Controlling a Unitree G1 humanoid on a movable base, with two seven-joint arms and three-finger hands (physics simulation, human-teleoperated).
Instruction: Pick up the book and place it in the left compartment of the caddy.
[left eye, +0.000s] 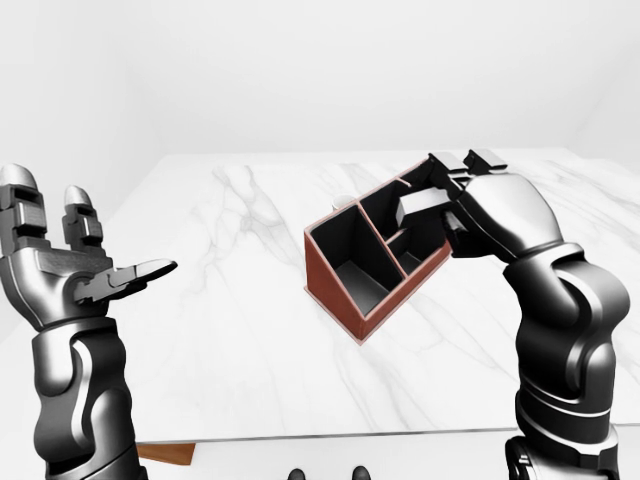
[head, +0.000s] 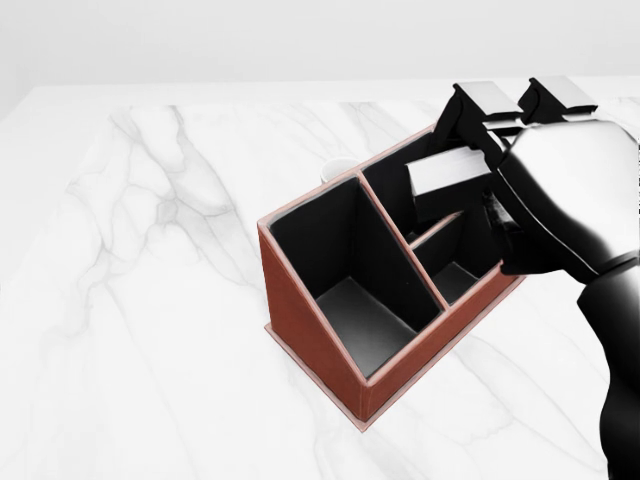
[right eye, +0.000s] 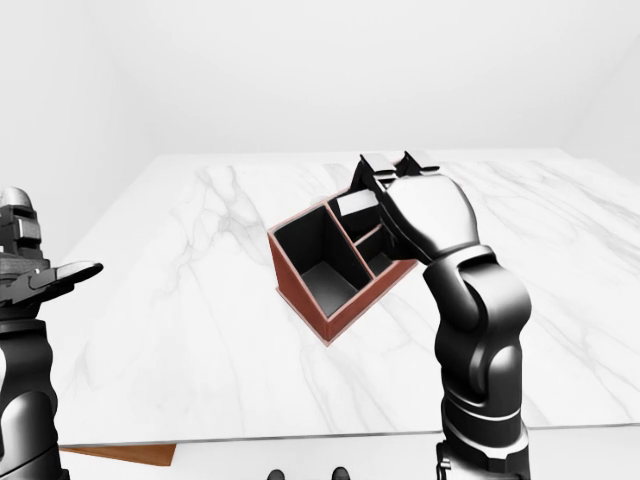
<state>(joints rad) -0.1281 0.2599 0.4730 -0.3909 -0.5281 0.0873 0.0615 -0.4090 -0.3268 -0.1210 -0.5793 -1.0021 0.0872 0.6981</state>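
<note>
One tabletop (head: 150, 300), white marble, fills most of the head view. One caddy (head: 330, 350) sits on it, red-brown outside, black inside, set diagonally in the head view. I count three or four compartments: one long one at the lower left of the head view, open and with nothing in it, and smaller ones up and to the right, partly hidden by my hand.

Two hands. My right hand (head: 520, 170) is over the caddy's upper-right compartments. My fingers (head: 480, 105) are wrapped round one book (head: 447, 172), white-grey, clamped on it. The book is above the middle compartments, not in the left one. It looks clear of the caddy walls, but I can't tell for sure about contact at its far side, since my hand covers that. Its long axis runs roughly left-right in the head view, the left end a bit lower, the visible end pointing toward the left compartment. It is held on edge, slightly tilted.

My left hand (left eye: 70, 270) is raised at the left edge of the left-eye view, well apart from the caddy, off the tabletop. Its fingers (left eye: 140, 272) are spread apart, holding nothing and touching nothing.

One small white round thing (head: 336, 168) peeks out behind the caddy's upper-left wall in the head view; can't tell what it is.
</note>
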